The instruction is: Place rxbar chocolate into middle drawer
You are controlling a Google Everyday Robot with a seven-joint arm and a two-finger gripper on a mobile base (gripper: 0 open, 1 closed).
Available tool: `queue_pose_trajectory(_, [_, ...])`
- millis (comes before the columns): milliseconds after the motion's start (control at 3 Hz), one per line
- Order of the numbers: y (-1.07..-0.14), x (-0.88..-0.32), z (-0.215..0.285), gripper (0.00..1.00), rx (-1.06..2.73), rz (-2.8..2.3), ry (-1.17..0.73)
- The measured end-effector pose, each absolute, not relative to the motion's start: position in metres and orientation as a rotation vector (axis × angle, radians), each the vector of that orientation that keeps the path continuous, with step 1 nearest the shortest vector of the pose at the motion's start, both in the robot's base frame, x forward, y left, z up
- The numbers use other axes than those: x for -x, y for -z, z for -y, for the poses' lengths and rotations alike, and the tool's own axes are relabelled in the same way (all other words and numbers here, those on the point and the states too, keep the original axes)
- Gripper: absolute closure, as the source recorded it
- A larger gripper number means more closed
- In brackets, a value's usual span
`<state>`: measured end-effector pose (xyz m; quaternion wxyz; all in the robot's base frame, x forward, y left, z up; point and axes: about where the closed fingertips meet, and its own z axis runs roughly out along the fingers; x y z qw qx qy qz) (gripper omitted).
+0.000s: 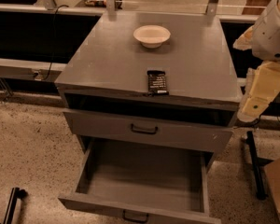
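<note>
Speckled floor (28, 148) underfoot, dark panels along the back, and dead centre a grey cabinet (107, 55). Spotted the rxbar chocolate (157, 82) lying flat on the cabinet top, right at the front edge, black wrapper up, pale print showing. Found a white bowl (151, 35) farther back on the same top, well apart from the bar. Down the front: saw a dark open slot under the top, then a shut drawer (98, 122) with its small dark handle, then the middle drawer (144, 174) at the bottom, pulled far out and showing its grey inside. Picked out the gripper (257, 97) off to the right of the cabinet, pale, hanging beside the top's right front corner, clear of bar and drawer alike. Could tell it was open.
</note>
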<state>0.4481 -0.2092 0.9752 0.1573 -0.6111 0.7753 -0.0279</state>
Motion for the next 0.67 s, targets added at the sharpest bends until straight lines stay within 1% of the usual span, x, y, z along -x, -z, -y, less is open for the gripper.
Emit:
queue_pose_trajectory(333, [-0.961,-0.492,0.186,0.0,1.788,-2.207,0.031])
queue_pose_trajectory(667, [-0.919,-0.54,0.16,0.0,1.788,-2.263,-0.005])
